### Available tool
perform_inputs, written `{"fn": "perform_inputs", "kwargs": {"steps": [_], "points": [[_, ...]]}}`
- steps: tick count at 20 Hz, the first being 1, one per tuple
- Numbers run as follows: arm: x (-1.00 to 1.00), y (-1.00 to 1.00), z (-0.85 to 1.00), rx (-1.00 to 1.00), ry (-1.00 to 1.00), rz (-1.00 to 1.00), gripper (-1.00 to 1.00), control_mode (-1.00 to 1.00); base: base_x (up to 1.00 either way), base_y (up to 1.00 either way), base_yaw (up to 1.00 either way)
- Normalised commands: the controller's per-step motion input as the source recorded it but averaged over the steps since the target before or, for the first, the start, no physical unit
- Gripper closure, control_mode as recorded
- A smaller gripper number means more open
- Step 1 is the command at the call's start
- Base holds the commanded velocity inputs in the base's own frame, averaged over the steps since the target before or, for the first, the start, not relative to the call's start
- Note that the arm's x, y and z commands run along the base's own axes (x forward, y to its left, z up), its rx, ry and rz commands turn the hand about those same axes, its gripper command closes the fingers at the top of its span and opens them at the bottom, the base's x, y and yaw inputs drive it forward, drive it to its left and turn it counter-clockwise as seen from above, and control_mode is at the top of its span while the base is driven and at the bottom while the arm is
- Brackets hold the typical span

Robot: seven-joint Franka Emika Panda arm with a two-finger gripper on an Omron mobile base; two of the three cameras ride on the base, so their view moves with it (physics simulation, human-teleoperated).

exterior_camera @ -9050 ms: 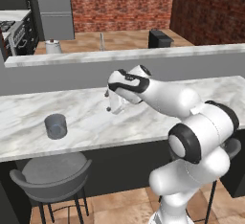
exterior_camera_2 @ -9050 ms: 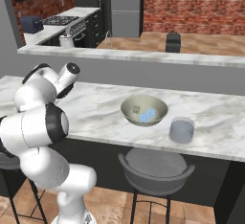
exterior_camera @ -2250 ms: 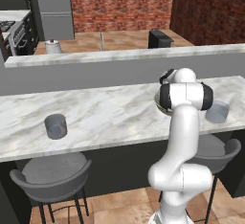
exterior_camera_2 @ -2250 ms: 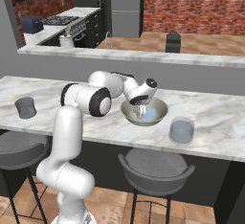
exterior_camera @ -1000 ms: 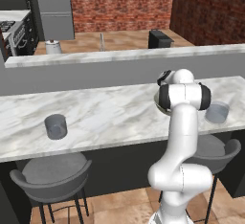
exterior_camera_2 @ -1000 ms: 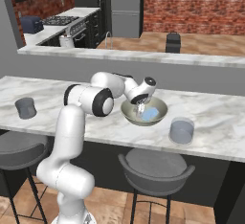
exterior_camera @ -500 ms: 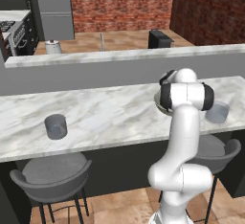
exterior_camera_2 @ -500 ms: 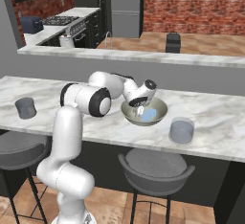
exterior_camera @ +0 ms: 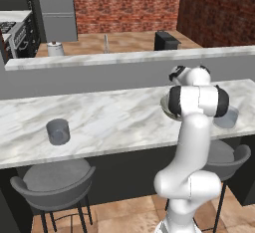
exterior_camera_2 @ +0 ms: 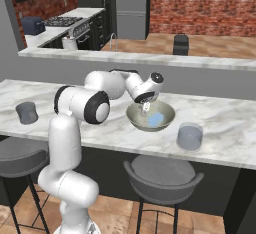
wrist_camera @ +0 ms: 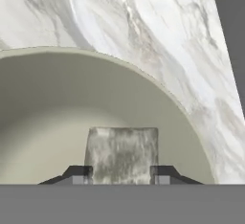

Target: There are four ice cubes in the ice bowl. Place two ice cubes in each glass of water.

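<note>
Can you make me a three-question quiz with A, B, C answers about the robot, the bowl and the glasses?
1. Where is the end effector?
A. Over the stove
B. Down in the ice bowl
C. Above the bar stool

2. How many glasses stand on the marble counter?
A. Two
B. Four
C. None

3. What sits between the finger tips?
A. A spoon
B. Nothing
C. An ice cube

Answers:
1. B, the right base view shows the end effector reaching down inside the bowl's rim.
2. A, one glass stands far to the arm's left and the other glass right beside the bowl.
3. C, the hand view shows a pale cube sitting squarely between the two tips, over the bowl's pale inside.
</note>
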Motion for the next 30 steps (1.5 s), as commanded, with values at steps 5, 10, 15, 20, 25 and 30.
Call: {"fn": "perform_inputs", "kwargs": {"steps": [5, 10, 15, 20, 25, 30], "points": [[-0.21, -0.01, 0.75, 0.03, 0.05, 0.01, 1.00, -1.00, 0.00, 0.00, 0.00], [-0.62, 0.02, 0.08, 0.19, -0.04, 0.03, 1.00, -1.00, 0.00, 0.00, 0.00], [-0.69, 0.16, 0.02, 0.17, 0.00, 0.09, 1.00, -1.00, 0.00, 0.00, 0.00], [-0.43, 0.40, 0.46, 0.09, 0.05, 0.09, 1.00, -1.00, 0.00, 0.00, 0.00], [-0.18, 0.79, 0.51, 0.03, 0.11, 0.09, 1.00, -1.00, 0.00, 0.00, 0.00], [0.00, 1.00, 0.36, 0.00, 0.23, 0.06, 1.00, -1.00, 0.00, 0.00, 0.00]]}}
